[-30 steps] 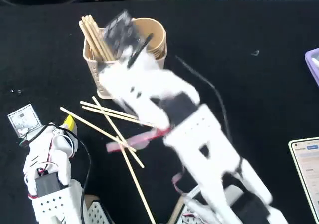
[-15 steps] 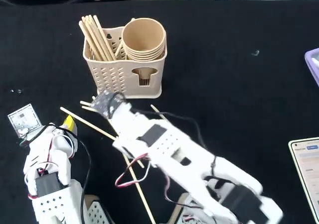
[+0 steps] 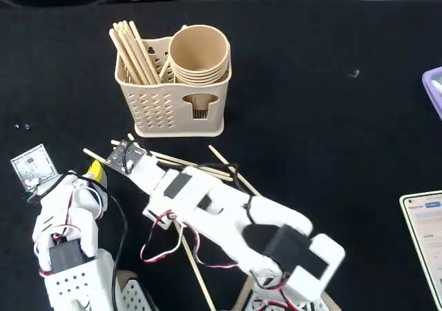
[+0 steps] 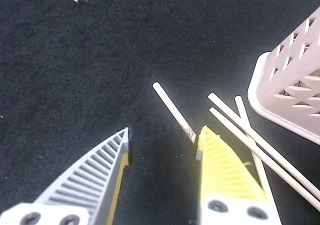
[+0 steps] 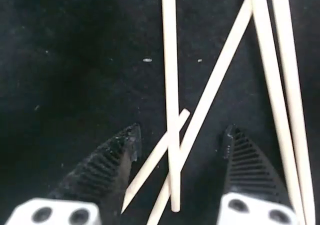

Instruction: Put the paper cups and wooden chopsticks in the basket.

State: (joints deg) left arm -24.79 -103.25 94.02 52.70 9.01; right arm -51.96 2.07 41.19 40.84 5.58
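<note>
1. A cream basket (image 3: 173,107) stands toward the far edge of the black surface (image 3: 331,117), left of centre. It already holds a stack of paper cups (image 3: 199,52) and a bundle of wooden chopsticks (image 3: 132,52).
2. Several loose chopsticks (image 3: 181,162) lie crossed on the surface just in front of the basket.
3. The right gripper (image 5: 181,135) hangs low over them with its fingers wide apart and 3 crossed sticks between the tips.
4. The left gripper (image 4: 162,140) sits near the front-left corner, fingers wide and holding nothing, with 1 stick end just beside its yellow finger.
5. Risk: closing on crossed sticks may pinch 1 and flick the rest away, or lift them skewed so they catch the basket rim.
6. Risk: both grippers are close over the same pile, so a sweep by either could strike the other.
7. Open room lies right of the basket, out to a flat device (image 3: 423,235) at the right edge.
</note>
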